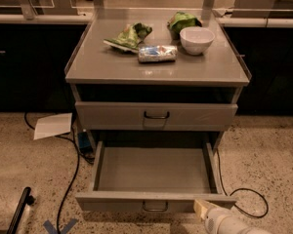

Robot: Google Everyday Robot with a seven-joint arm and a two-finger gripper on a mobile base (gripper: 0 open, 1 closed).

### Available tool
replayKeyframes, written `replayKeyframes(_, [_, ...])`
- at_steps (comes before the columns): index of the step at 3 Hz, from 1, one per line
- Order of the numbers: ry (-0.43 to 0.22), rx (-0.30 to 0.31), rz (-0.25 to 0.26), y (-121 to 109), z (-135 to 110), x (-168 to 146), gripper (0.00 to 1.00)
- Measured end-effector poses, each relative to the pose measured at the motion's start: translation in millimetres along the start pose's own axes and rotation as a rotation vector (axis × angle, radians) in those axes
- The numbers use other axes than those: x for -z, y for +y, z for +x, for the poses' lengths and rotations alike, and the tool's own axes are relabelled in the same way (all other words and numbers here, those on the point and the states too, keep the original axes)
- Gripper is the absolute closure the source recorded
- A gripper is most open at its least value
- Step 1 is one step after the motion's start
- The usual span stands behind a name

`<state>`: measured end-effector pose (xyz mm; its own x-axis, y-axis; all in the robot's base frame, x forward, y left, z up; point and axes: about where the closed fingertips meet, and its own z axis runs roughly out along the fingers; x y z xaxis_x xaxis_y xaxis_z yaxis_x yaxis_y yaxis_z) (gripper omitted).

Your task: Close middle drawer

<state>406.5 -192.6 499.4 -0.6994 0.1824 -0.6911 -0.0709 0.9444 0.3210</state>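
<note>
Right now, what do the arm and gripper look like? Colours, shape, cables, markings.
Only the end of the arm shows, at bottom right: a smooth, white, rounded, tube-like casing. The gripper is a pale tan, blocky tip at the right end of the middle drawer front. No cables or markings are visible on either.

The grey middle drawer (154, 172) is sitting wide open below the counter's (112, 65) front edge, the gripper (203, 210) at its front-right corner.

Two green bags (129, 35) (181, 20), one packet (157, 53), one bowl (197, 39), one middle drawer (117, 202), one shut drawer (112, 116), one gripper (204, 209) at lower right.
</note>
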Motion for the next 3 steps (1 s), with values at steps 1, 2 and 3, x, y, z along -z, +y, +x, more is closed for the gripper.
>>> replayKeyframes(1, [0.032,-0.025,0.033,-18,13,-15,1.0])
replayKeyframes(2, [0.068,-0.06,0.067,-38,27,-26,1.0])
replayKeyframes(3, [0.103,-0.078,0.073,-46,35,-39,1.0])
